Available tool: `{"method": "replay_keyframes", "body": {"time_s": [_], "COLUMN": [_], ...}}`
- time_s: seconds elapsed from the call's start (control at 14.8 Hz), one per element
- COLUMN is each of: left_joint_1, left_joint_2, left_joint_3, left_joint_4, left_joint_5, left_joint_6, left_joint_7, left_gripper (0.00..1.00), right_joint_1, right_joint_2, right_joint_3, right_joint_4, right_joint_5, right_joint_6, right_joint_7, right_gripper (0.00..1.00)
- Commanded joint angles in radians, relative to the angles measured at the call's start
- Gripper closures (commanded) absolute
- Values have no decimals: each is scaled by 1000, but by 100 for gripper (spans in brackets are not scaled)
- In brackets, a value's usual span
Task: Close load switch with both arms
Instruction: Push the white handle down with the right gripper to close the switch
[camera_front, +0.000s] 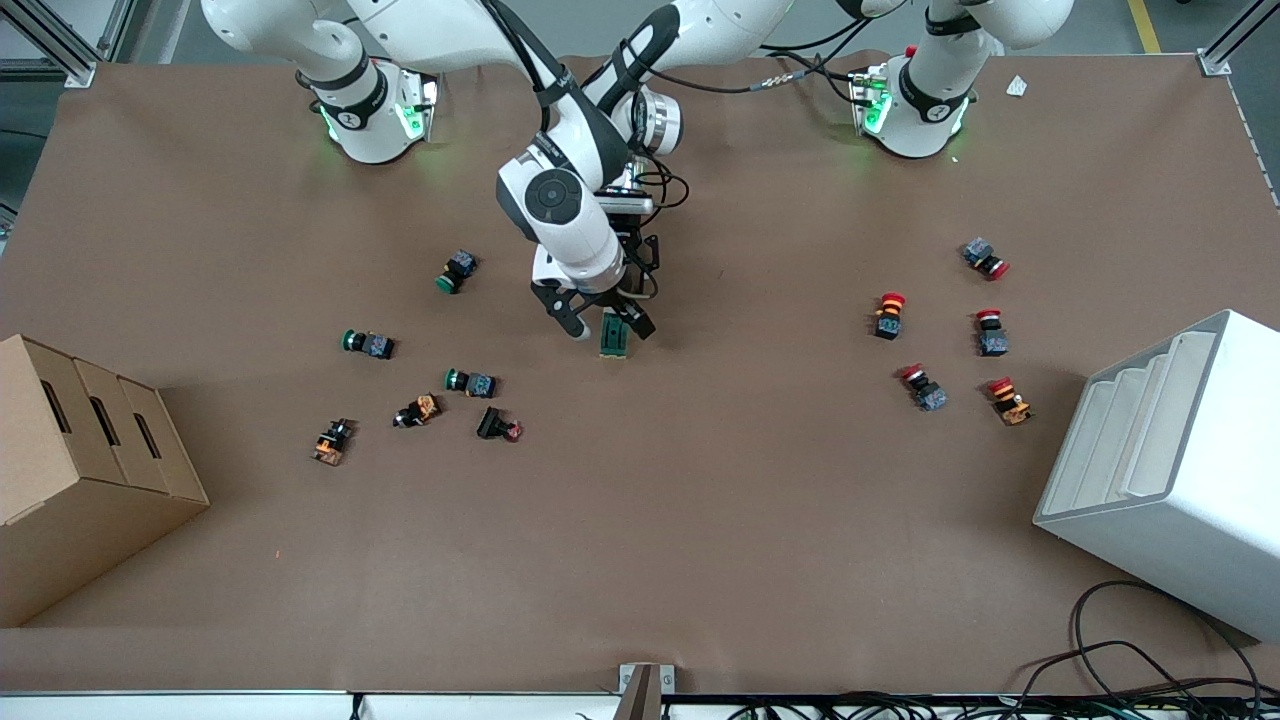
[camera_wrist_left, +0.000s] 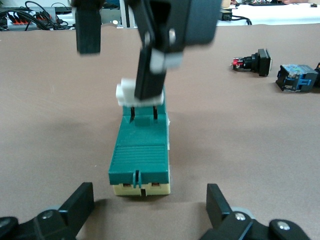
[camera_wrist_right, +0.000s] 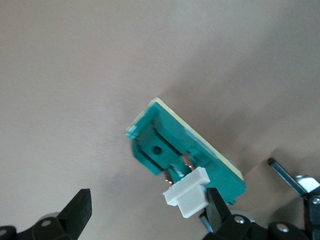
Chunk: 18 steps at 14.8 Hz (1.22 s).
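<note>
Table (camera_front: 640, 560), brown cover. White bin (camera_front: 1170, 470) at the left arm's end, cardboard boxes (camera_front: 80, 470) at the right arm's end, both toward the front camera; wide bare cover between them.

Push buttons: green and orange group (camera_front: 420, 390) toward the right arm's end, red-capped group (camera_front: 950, 340) toward the left arm's end, both well apart from the load switch (camera_front: 614, 338), which lies mid-table with open cover all round.

Front view: both arms crowd over the switch and the wrists hide most of the contact.

Left wrist view only: left gripper (camera_wrist_left: 147, 210) spread wide, low at the switch's cream-based end, pads (camera_wrist_left: 80, 202) clear of it, holding nothing.

Right gripper (camera_front: 600, 322) spread, nothing clamped. One finger (camera_wrist_left: 150, 65) presses on the white lever (camera_wrist_right: 187, 192) at the switch's far end; the other (camera_wrist_left: 89, 30) hangs free in air. Right wrist view: lever juts from the green body, finger against it.
</note>
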Motion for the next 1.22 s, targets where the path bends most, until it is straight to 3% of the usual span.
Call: {"method": "replay_keyframes", "body": {"time_s": [0.0,0.34,0.81,1.15], "left_joint_1": [4,7,7,7], "left_joint_2": [56,58,53,53], "left_joint_3": [1,15,20,20], "left_joint_4": [-11,-7,-7,-8], "left_joint_5": [-18,-18,-18,-18], "left_joint_6": [36,36,36,36], "left_joint_7": [-30,-29,-29,-27], "left_gripper": [1,1,1,1], "right_joint_1": [-27,-28,-64,-85], "right_joint_2": [18,23,120,143], "right_joint_3": [5,4,1,2], "right_joint_4": [49,56,151,159], "right_joint_5": [5,-2,-4,-4], "right_joint_6": [6,6,7,13], "right_joint_7": [-16,-19,-53,-96], "right_gripper": [0,0,0,0]}}
